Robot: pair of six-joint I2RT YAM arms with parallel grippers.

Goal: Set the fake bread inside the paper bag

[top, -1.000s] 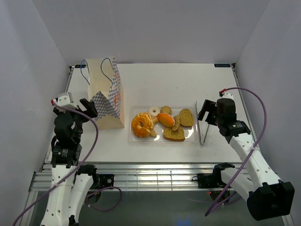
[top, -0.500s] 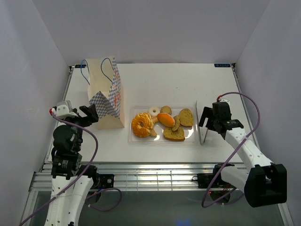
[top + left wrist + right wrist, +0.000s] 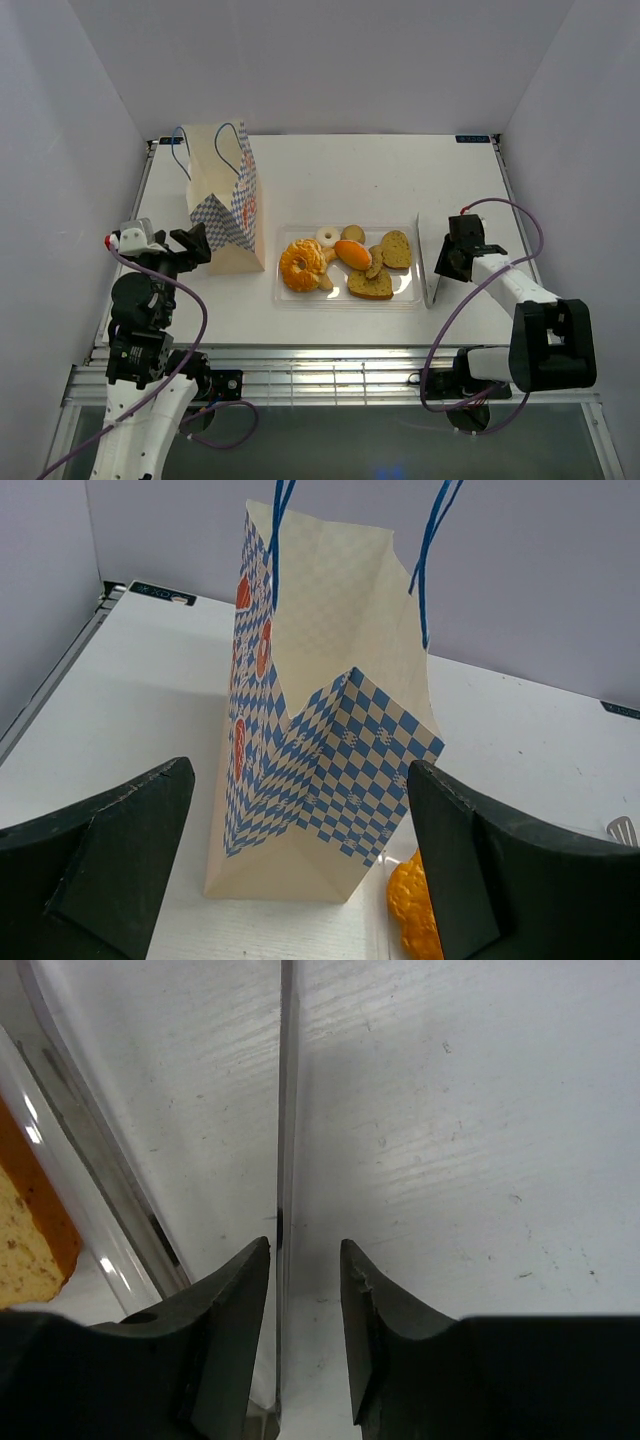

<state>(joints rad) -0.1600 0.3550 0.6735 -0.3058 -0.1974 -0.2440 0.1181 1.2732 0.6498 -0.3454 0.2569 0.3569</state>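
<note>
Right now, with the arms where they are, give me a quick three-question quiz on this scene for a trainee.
1. True or false: the paper bag lies flat on its side.
2. The right gripper straddles: A a toast slice, B a thin metal utensil, C a bag handle.
3. What holds the fake bread now?
Key: 1 false, it stands upright. 2 B. 3 The clear tray.
</note>
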